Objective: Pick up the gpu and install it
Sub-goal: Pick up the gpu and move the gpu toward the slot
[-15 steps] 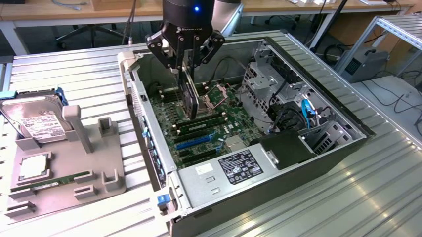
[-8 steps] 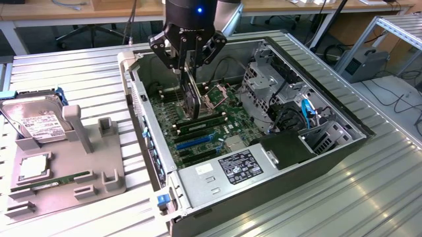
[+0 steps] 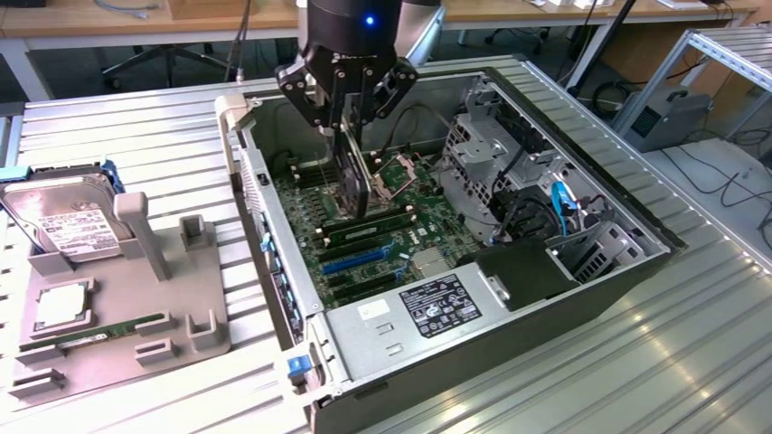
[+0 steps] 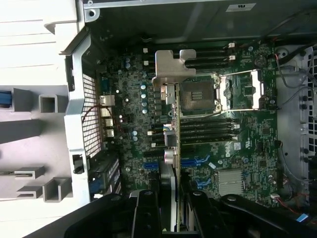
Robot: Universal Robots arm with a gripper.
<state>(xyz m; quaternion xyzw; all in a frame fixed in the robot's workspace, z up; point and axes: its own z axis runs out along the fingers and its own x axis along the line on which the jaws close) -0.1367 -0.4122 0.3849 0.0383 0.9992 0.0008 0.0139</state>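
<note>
The gpu (image 3: 351, 176) is a thin black card hanging on edge inside the open computer case (image 3: 627, 271), above the green motherboard (image 3: 417, 212). My gripper (image 3: 346, 119) is shut on the card's upper edge, one finger on each face. In the wrist view the gpu (image 4: 176, 144) appears edge-on, with its silver bracket (image 4: 171, 67) at the far end, toward the case's back wall. There my gripper (image 4: 173, 210) clamps the card between its black fingers (image 4: 147, 213). Blue expansion slots (image 4: 195, 161) lie on the board beside the card's line, but I cannot tell whether card and board touch.
A grey fixture (image 3: 145, 307) at the exterior view's left holds a silver hard drive (image 3: 67, 226), a processor chip (image 3: 61, 309) and a green memory stick (image 3: 103, 333). Inside the case are a drive cage (image 3: 483, 149), cables (image 3: 561, 203), the open processor socket (image 4: 198, 94) and a labelled power supply (image 3: 440, 307).
</note>
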